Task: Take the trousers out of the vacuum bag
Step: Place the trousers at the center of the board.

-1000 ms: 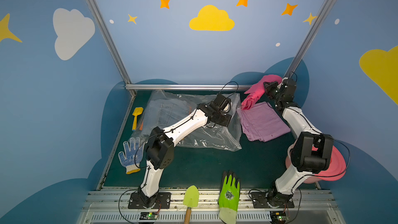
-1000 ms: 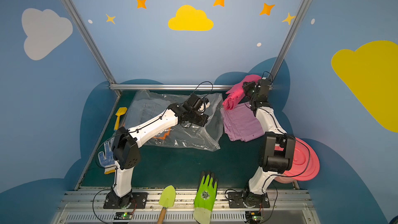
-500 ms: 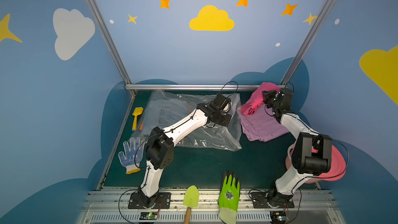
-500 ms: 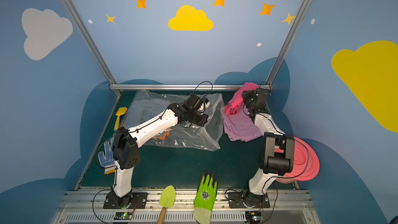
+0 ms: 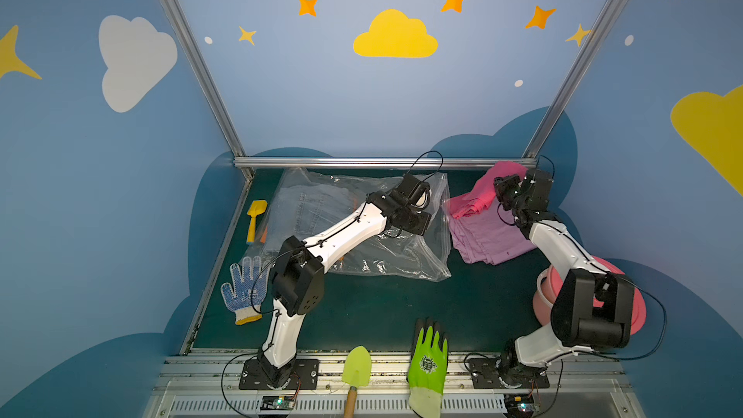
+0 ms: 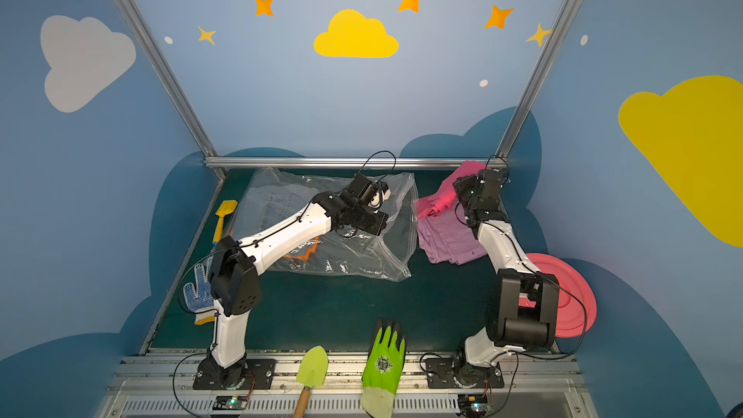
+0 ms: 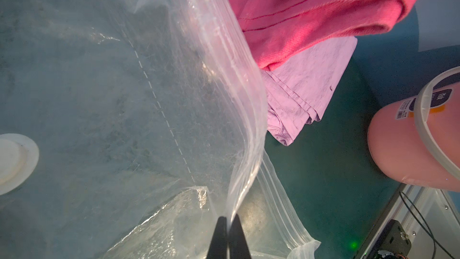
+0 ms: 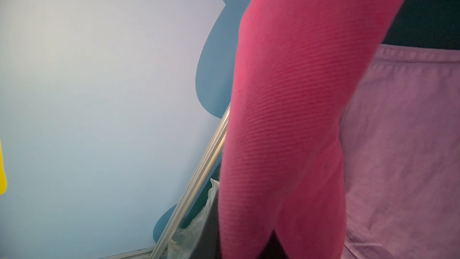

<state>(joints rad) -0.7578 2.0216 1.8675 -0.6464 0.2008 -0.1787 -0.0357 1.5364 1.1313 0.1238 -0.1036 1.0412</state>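
Pink pair: the right claw (image 5: 503,191) is clamped narrow on the pink trousers (image 5: 478,195). Over the last second they have come down from near the back rail (image 5: 382,162) and now drape onto the lilac trousers (image 5: 486,239), just beside the mouth of the vacuum bag (image 5: 422,259).
Bag mouth: the left claw (image 7: 229,235) is pinched shut on the upper zip lip (image 7: 249,90) and has not moved, so the mouth stays lifted open.
Still inside: the denim trousers (image 5: 309,211) and orange trousers (image 6: 306,252) lie toward the bag's closed end (so probably half done, once the pink pair is let go).
Mat: the dark green mat (image 5: 382,315) is bare in front of the bag. The yellow spade (image 5: 255,215) and dotted glove (image 5: 245,291) sit just past the bag's closed end, and the green glove (image 5: 428,351) is well apart from it.
Walls: blue, with painted clouds and stars; the rail runs right behind the bag.
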